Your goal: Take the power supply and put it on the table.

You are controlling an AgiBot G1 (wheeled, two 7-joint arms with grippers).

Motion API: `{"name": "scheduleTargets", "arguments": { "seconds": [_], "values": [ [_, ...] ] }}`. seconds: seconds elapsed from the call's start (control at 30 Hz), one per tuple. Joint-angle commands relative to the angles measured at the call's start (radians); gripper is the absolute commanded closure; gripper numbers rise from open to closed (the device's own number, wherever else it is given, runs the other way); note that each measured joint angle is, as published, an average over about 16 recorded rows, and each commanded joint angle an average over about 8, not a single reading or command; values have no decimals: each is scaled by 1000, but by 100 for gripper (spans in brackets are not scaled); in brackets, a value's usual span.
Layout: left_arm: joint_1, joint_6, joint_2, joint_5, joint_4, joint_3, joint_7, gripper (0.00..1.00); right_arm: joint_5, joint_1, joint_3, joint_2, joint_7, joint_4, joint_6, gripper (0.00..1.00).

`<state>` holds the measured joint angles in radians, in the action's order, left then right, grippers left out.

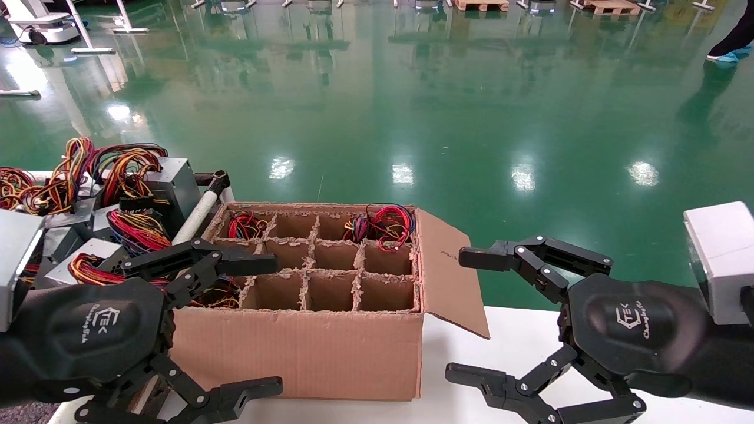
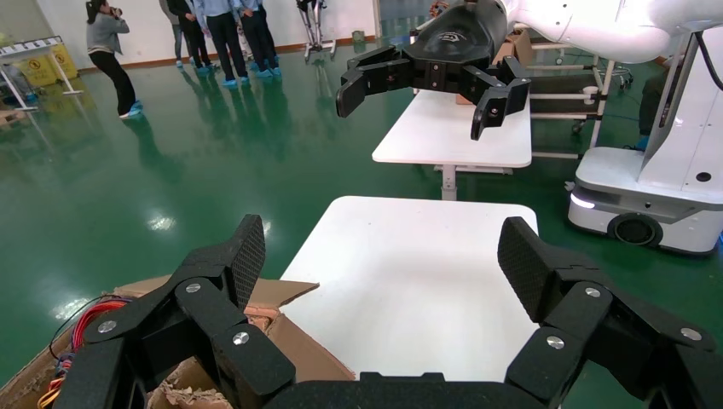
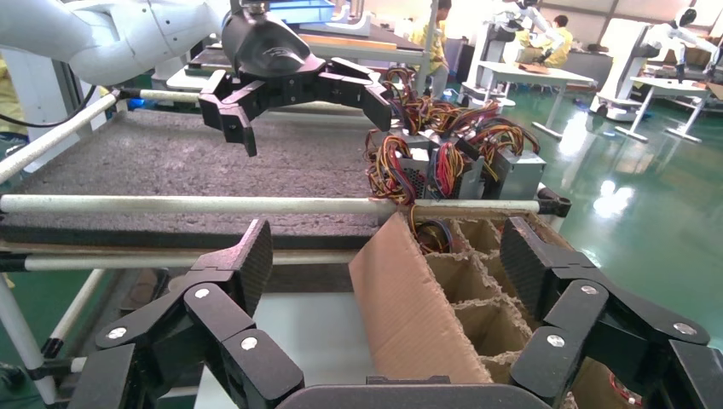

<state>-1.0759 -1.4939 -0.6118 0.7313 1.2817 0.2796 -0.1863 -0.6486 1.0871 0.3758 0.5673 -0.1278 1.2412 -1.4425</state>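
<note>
head view: both grippers hang spread and empty — left gripper (image 1: 235,324) at the cardboard box (image 1: 306,347)'s left end, right gripper (image 1: 477,315) off its right flap. right wrist view: power supplies (image 3: 452,166) lie jumbled on the table (image 3: 170,162) behind the box, cables up.

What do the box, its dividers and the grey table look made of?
Box: brown corrugated cardboard, matte. Dividers: the same, edges frayed and fuzzy. Table: dark grey, gritty and speckled, perhaps rubber or foam matting; I cannot tell which.
</note>
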Motion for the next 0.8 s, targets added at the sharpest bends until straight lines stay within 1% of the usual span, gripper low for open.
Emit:
{"name": "scheduleTargets", "arguments": {
  "seconds": [0.03,0.43,0.53,0.67,0.8],
  "values": [
    [0,0,0,0,0,0,0,0,0,0,0,0,0,0,0,100],
    [0,0,1,1,0,0,1,0,0,0,0,0,0,0,0,100],
    [-7,11,3,18,-5,0,8,0,0,0,0,0,0,0,0,100],
    [-47,43,6,93,-40,8,37,0,0,0,0,0,0,0,0,100],
    [-136,75,-6,244,-109,45,91,0,0,0,0,0,0,0,0,100]
  ]
}}
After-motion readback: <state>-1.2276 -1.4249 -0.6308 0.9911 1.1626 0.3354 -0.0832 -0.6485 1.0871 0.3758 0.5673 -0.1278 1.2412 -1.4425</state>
